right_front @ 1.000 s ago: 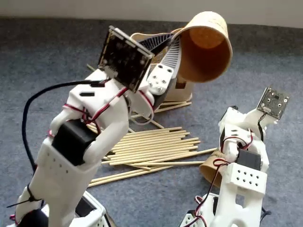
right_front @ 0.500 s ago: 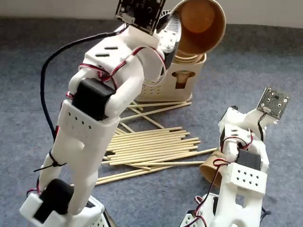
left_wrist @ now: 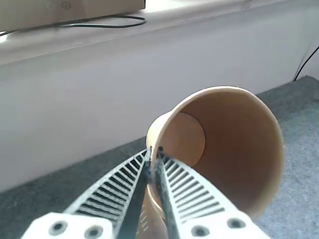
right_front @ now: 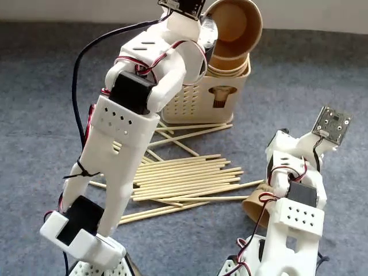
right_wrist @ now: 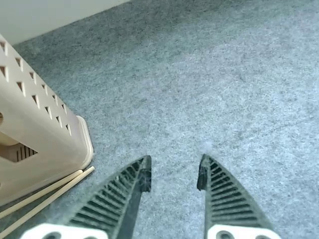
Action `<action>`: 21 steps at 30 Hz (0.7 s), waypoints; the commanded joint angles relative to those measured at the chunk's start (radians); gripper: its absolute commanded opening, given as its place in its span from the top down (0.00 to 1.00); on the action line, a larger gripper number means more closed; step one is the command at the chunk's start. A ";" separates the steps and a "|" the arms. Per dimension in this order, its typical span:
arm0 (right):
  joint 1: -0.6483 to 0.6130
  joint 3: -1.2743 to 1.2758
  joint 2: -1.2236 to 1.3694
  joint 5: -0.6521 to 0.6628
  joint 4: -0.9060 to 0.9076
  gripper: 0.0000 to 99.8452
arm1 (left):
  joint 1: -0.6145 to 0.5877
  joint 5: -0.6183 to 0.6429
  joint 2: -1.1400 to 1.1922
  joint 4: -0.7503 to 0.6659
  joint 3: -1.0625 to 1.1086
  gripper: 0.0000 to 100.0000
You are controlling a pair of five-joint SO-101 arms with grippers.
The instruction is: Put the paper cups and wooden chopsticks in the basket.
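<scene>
My left gripper [left_wrist: 155, 152] is shut on the rim of a brown paper cup [left_wrist: 234, 149], which it holds tilted above the cream basket [right_front: 198, 100] at the back of the table. That paper cup [right_front: 234, 26] hangs over other cups stacked in the basket. A pile of wooden chopsticks [right_front: 184, 181] lies on the grey carpet in front of the basket. Another paper cup [right_front: 255, 205] lies on its side by the base of the right arm. My right gripper [right_wrist: 173, 174] is open over bare carpet, near the basket's corner [right_wrist: 35, 124] and two chopsticks [right_wrist: 45, 196].
The left arm [right_front: 126, 126] stretches from the front left up across the chopstick pile to the basket. The right arm [right_front: 293, 195] stands folded at the front right. A pale wall [left_wrist: 99, 89] runs behind the carpet.
The left arm has stretched forward and carried the paper cup a short way and slightly down over the basket. The right arm has kept still.
</scene>
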 commanded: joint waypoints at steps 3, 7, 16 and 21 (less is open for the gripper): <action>-0.019 -0.012 -0.012 0.000 -0.022 0.84 | -0.001 0.005 -0.002 0.028 -0.048 1.00; -0.019 -0.012 -0.012 0.000 -0.022 0.84 | -0.005 -0.003 -0.001 0.040 -0.047 0.99; -0.019 -0.012 -0.012 0.000 -0.022 0.84 | 0.001 -0.028 -0.001 0.061 -0.045 0.89; -0.019 -0.012 -0.012 0.000 -0.022 0.84 | -0.004 -0.028 0.001 0.057 -0.045 0.88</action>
